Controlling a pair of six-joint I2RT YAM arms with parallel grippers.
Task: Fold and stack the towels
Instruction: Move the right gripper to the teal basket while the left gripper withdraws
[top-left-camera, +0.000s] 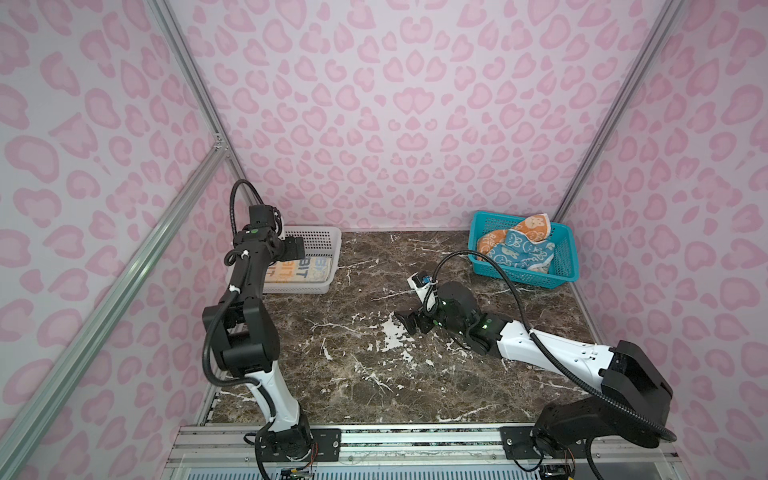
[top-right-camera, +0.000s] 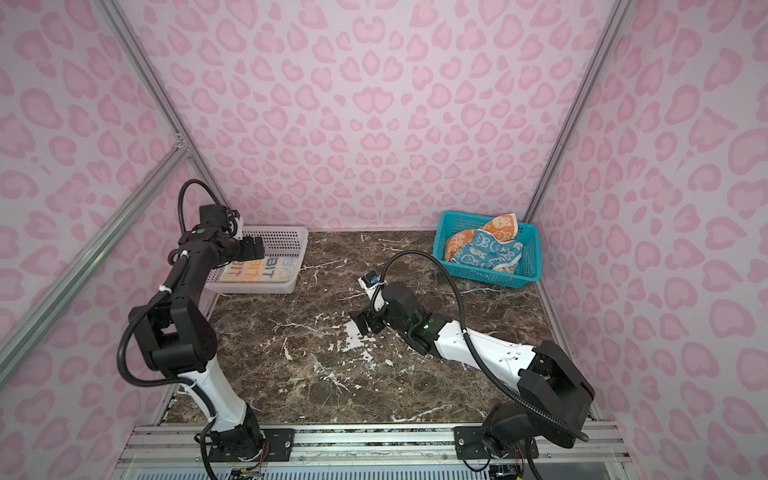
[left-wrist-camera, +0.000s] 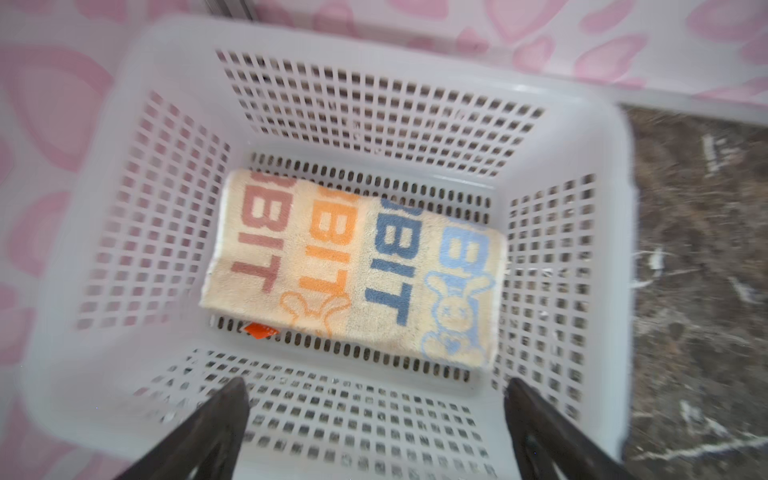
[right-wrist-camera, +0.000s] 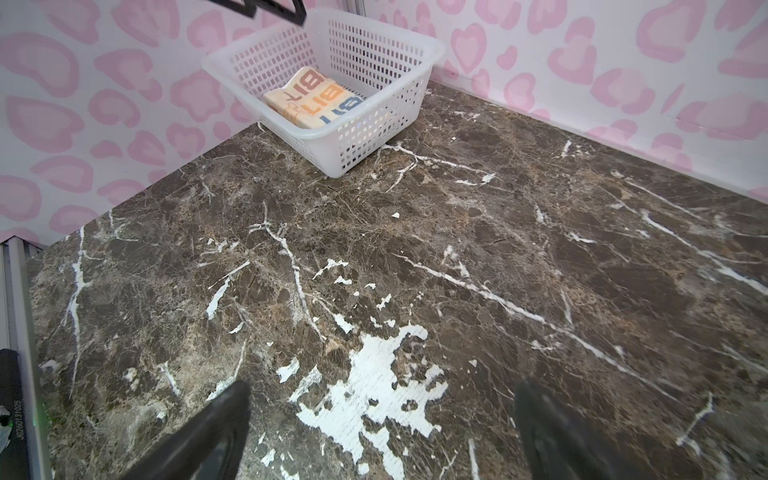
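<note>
The cream towel (left-wrist-camera: 353, 266) with "RABBIT" lettering lies folded flat in the white basket (left-wrist-camera: 415, 62) at the back left, seen in both top views (top-left-camera: 301, 270) (top-right-camera: 268, 270) and in the right wrist view (right-wrist-camera: 316, 99). My left gripper (left-wrist-camera: 376, 386) hangs open and empty above that basket (top-left-camera: 297, 247). The blue towel (top-left-camera: 523, 253) and the orange towel (top-left-camera: 536, 226) lie crumpled together in a teal basket (top-left-camera: 528, 276) at the back right. Well above the middle of the table, my right gripper (top-left-camera: 405, 322) (right-wrist-camera: 382, 390) stands open with nothing in it.
The dark marble table (top-left-camera: 353, 374) is walled by pink patterned panels on three sides. An aluminium rail (top-left-camera: 415, 440) carrying both arm bases runs along the front edge. The left wrist view is blurred.
</note>
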